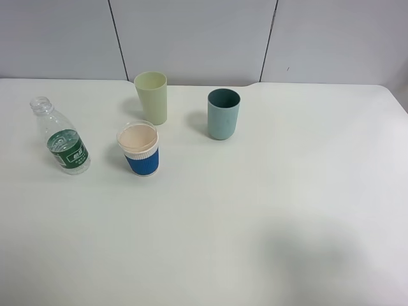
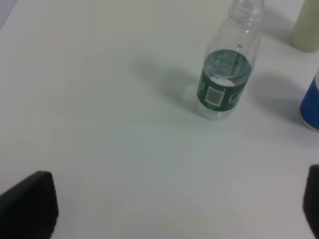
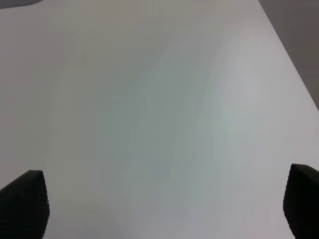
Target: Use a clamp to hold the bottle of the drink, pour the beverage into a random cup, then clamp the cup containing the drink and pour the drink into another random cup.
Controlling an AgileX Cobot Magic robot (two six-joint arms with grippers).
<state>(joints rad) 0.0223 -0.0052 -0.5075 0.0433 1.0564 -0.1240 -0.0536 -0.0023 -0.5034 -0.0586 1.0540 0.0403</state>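
Observation:
A clear plastic bottle point(image 1: 62, 137) with a green label and no cap stands upright at the left of the white table. It also shows in the left wrist view point(image 2: 227, 67). A clear cup with a blue sleeve point(image 1: 139, 149) stands right of it. A pale green cup point(image 1: 152, 97) stands behind, a teal cup point(image 1: 224, 113) to its right. Neither gripper shows in the exterior high view. My left gripper point(image 2: 172, 204) is open and empty, well short of the bottle. My right gripper point(image 3: 164, 204) is open and empty over bare table.
The white table point(image 1: 268, 217) meets a grey panelled wall at the back. The blue-sleeved cup's edge point(image 2: 310, 104) and the pale green cup's base point(image 2: 306, 27) show at the side of the left wrist view. The table's edge point(image 3: 291, 55) runs through the right wrist view.

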